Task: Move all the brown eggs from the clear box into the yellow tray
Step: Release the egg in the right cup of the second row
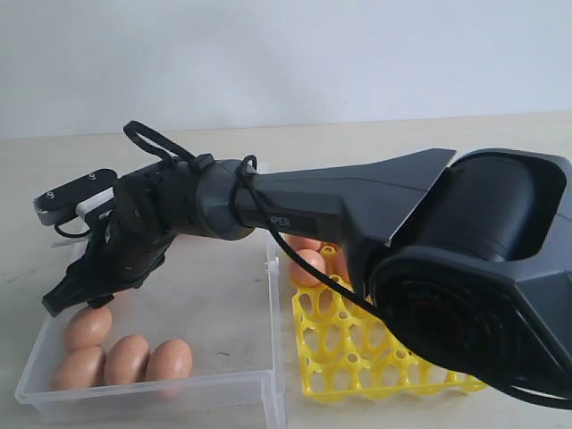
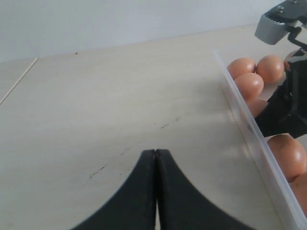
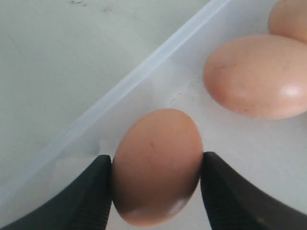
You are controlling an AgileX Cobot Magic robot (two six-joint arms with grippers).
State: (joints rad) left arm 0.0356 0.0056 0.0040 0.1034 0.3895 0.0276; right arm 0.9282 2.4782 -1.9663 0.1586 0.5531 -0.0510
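The clear box (image 1: pixel 223 313) sits at the left, the yellow tray (image 1: pixel 357 357) just right of it. My right gripper (image 1: pixel 82 306) reaches across into the box near its left wall. In the right wrist view both fingers of the right gripper (image 3: pixel 156 167) touch the sides of one brown egg (image 3: pixel 156 165). It is shut on that egg, which is close to the box wall (image 3: pixel 144 76). Three more eggs (image 1: pixel 126 357) lie along the box's front. An egg (image 1: pixel 308 265) rests in the tray's back row. My left gripper (image 2: pixel 156 152) is shut and empty over bare table outside the box.
The right arm's large black housing (image 1: pixel 483 268) covers the tray's right side and part of its back. The box wall (image 2: pixel 244 120) stands between the left gripper and the eggs (image 2: pixel 249 85). A pale wall rises behind the table.
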